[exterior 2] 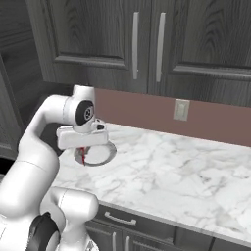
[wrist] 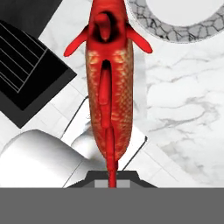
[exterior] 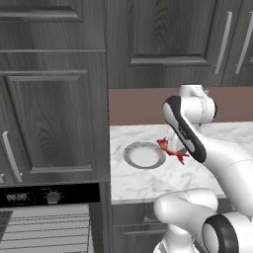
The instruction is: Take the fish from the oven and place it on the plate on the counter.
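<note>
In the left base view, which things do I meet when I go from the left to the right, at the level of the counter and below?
Oven → plate → fish, held over the counter just right of the plate.

White glossy arm (exterior: 197, 148), rounded links, black joint bands; round cap, maybe bolt, at wrist.

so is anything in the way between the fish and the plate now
Nothing visible. The fish hangs from the shut jaws by its tail end, above the counter beside the plate. The stretch of marble between them is bare, and the plate's face shows nothing on it.
</note>
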